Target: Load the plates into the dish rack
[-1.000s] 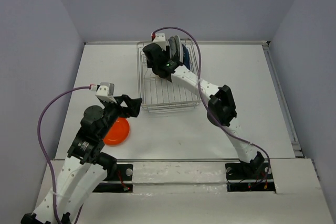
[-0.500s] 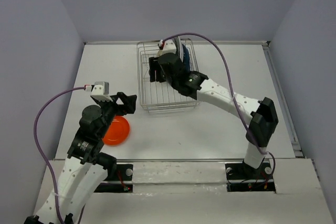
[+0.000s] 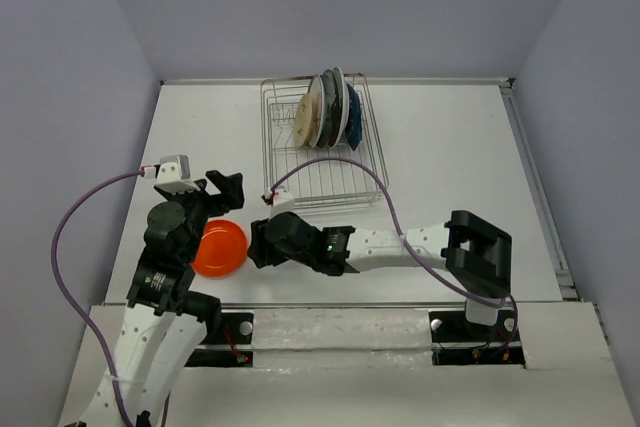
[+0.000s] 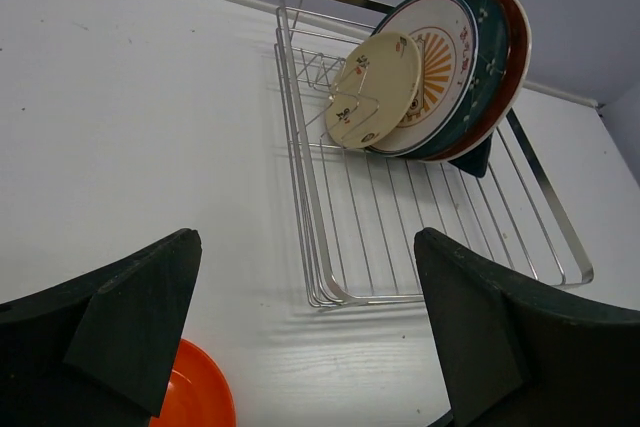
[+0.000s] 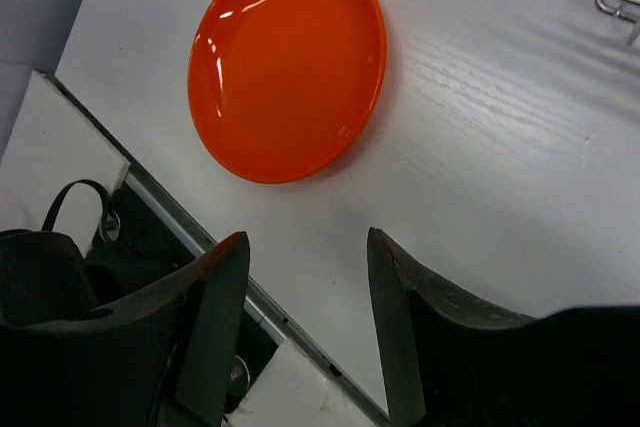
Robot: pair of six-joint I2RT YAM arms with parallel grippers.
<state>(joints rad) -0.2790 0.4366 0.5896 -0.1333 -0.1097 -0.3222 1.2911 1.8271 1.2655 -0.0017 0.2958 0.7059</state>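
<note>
The orange plate (image 5: 290, 62) lay flat, face up, on the bench (image 3: 450, 147) at the near left, apart from the near-left corner of the rack (image 3: 322, 185). The other plates (image 4: 430, 77) stood on edge together at the rack's far end. The right tool (image 5: 305, 247) hung just right of the orange plate with its jaws spread and nothing between them. The left tool (image 4: 305, 287) hovered to the left, likewise released and empty. The plate looked stiff and glossy, so probably slippery under the pads and liable to chip if dropped; its weight could not be told. Lying flat, it offered only its rim. The likeliest hold was a pinch across the right edge, one finger under the lip and one on the inner face, gripped firmly before tipping it upright.
</note>
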